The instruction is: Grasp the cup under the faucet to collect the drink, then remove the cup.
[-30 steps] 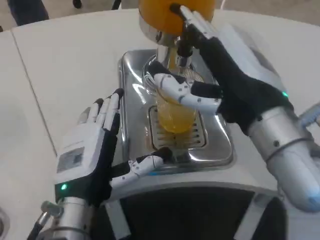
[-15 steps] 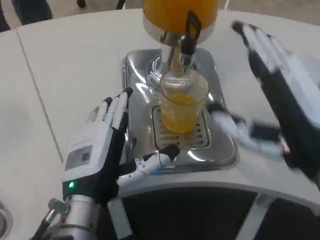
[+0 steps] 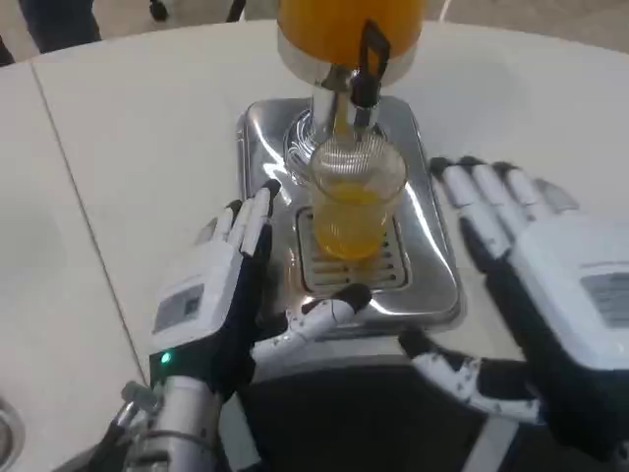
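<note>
The cup [image 3: 352,202] stood at upper centre on the tray [image 3: 432,285] under the faucet [image 3: 364,74], partly filled with orange drink, while the left hand [image 3: 211,305] and right hand [image 3: 550,295] flanked it with fingers spread, holding nothing, so grasping and removal remained.

We see a white worktop [image 3: 147,118] filling most of the frame, with a thin dark seam running from the upper left down toward the lower left. At the upper centre a shiny chrome drip tray base [image 3: 432,275] sits directly on it, a slotted grille [image 3: 388,267] set into its middle. The worktop's near edge curves across the bottom centre, dark below it.
</note>
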Tool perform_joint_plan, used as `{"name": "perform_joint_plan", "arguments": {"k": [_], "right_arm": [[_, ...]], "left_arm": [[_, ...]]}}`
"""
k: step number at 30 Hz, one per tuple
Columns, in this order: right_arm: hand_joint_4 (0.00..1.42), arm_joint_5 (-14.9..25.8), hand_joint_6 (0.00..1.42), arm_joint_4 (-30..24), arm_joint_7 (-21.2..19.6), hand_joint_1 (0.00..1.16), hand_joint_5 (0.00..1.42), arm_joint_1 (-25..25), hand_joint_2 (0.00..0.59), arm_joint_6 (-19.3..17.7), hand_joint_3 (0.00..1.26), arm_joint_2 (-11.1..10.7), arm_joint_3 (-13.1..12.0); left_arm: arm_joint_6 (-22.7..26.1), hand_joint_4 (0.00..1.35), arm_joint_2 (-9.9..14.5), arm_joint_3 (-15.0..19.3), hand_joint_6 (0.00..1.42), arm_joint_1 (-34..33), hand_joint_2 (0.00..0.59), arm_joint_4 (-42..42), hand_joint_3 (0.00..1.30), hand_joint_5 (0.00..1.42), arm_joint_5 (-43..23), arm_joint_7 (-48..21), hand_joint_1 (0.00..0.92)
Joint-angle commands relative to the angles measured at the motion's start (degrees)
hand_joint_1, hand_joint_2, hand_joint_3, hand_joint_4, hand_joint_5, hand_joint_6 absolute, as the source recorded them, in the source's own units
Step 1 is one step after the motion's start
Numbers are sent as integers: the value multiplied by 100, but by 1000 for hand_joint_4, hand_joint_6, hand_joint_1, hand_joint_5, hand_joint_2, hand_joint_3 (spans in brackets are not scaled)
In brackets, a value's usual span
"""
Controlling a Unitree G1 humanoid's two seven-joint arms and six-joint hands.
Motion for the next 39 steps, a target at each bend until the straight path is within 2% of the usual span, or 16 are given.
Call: {"name": "perform_joint_plan", "arguments": {"k": [1, 4, 8, 14, 17, 27, 31, 35, 39], "right_arm": [[0, 161, 33, -103, 11, 658, 0, 377, 313, -357, 0, -133, -274], [0, 409, 33, -25, -82, 660, 0, 589, 313, -606, 0, -207, -475], [0, 551, 33, -43, -284, 665, 0, 987, 315, -945, 0, -250, -556], [0, 804, 33, -109, -346, 670, 0, 1509, 321, -1094, 0, -174, -828], [0, 911, 33, -166, -288, 670, 0, 1625, 324, -1187, 0, -182, -871], [0, 901, 32, 69, -53, 660, 0, 1286, 323, -1063, 0, -28, -928], [0, 854, 32, 104, 27, 654, 0, 1179, 316, -981, 0, 80, -880], [0, 603, 44, 120, 161, 646, 0, 1040, 311, -950, 0, 214, -702], [0, 529, 45, 109, 299, 642, 0, 987, 309, -886, 0, 305, -671]], "left_arm": [[50, 0, -123, 50, 11, -229, 34, 310, 0, 0, -172, 149, 60], [45, 0, -168, 34, 11, -385, 35, 498, 0, 0, -220, 240, 63], [24, 0, -272, 12, 10, -508, 35, 693, 0, 0, -291, 369, 67], [-70, 0, -379, 2, 10, -643, 34, 940, 0, 0, -429, 545, 75], [-102, 0, -444, -8, 10, -753, 33, 1093, 0, 0, -519, 637, 81], [-340, 0, -700, -109, 10, -1437, 36, 2016, 0, 0, -710, 1034, 162], [-472, 0, -773, -146, 10, -1602, 37, 2258, 0, 0, -739, 1214, 214], [-604, 0, -889, -133, 31, -1798, 41, 2616, 0, 3, -847, 1387, 262], [-819, 0, -960, -123, 48, -1966, 40, 2879, 0, 24, -957, 1561, 297]]}}
